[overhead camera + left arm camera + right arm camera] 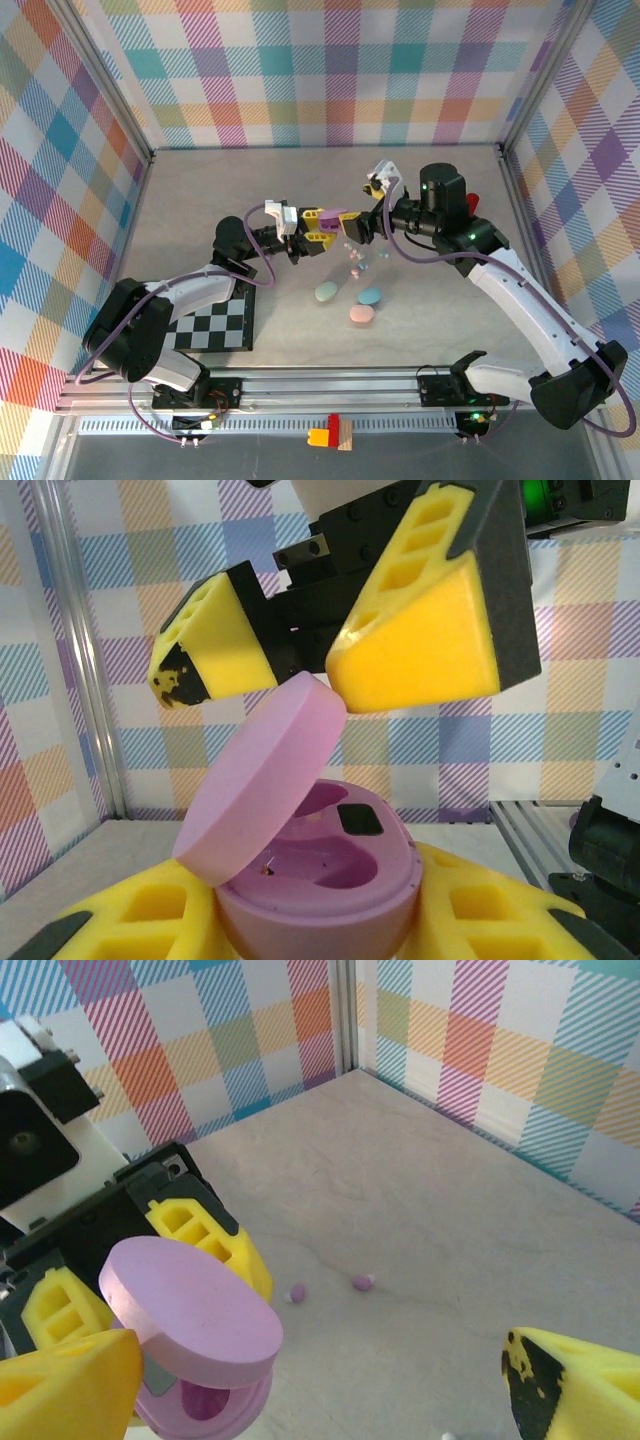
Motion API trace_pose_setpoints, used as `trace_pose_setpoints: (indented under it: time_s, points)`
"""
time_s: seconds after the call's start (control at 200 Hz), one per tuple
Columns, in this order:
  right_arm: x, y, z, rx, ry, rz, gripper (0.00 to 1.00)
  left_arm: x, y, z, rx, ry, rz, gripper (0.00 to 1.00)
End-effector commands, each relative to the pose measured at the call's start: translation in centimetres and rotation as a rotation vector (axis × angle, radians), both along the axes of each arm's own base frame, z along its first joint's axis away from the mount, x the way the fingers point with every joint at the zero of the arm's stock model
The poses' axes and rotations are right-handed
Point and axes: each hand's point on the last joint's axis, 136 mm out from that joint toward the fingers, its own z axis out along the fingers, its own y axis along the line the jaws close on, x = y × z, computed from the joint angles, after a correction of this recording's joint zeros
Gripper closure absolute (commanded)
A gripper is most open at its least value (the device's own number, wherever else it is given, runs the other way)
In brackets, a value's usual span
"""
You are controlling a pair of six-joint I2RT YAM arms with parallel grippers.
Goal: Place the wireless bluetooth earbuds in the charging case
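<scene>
Nearest my bases, a small stack of red and yellow blocks (328, 433) sits by the rail, and a black-and-white checkered mat (215, 325) lies on the grey surface (200, 200). Beyond it rest three shut oval pastel cases: pink (361, 314), mint (326, 292) and blue (371, 296). Just past them the tiny pastel plastic earbuds (355, 262) are scattered loose on the surface, two lilac ones (363, 1282) close together. I judge them very light, hard and smooth, so they are apt to roll or squirt out. I would take each across its body with the very tips and only a gentle squeeze. Above them my left pincer (320, 226) is pressed together on the base of the lilac oval plastic charging case (320, 880), holding it off the surface. Its round hinged lid (265, 780) is tilted open. Two moulded hollows and a small dark square (358, 820) show inside. I see no bud seated there, though part of the inside is hidden. My right pincer (320, 1360) is spread wide with its yellow fingertips (420, 650) at the lid's upper edge. I cannot tell whether they touch it.
</scene>
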Motion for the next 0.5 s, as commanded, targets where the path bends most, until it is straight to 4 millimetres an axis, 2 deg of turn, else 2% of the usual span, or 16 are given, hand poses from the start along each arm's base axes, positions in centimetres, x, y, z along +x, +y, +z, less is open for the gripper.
trace_pose_setpoints:
  time_s: [0.0,0.255,0.345,0.41,0.495]
  points:
    - [0.7,0.1,2.6,0.075,0.0,-0.034,0.09,-1.0,0.6,1.0,-0.017,-0.034,-0.029,0.68]
    - [0.2,0.2,3.0,0.1,0.025,-0.023,0.08,-0.5,1.3,1.1,-0.037,0.003,-0.015,0.68]
    - [-1.5,0.8,2.8,0.08,-0.019,0.088,0.07,-0.2,1.5,1.3,-0.049,0.01,-0.009,0.68]
    - [-3.0,1.2,1.9,0.037,-0.061,0.187,0.06,-0.1,1.6,1.4,-0.056,0.019,-0.015,0.68]
    - [-3.0,1.0,0.4,-0.029,-0.072,0.201,0.06,-0.3,1.7,1.6,-0.055,0.017,-0.025,0.68]
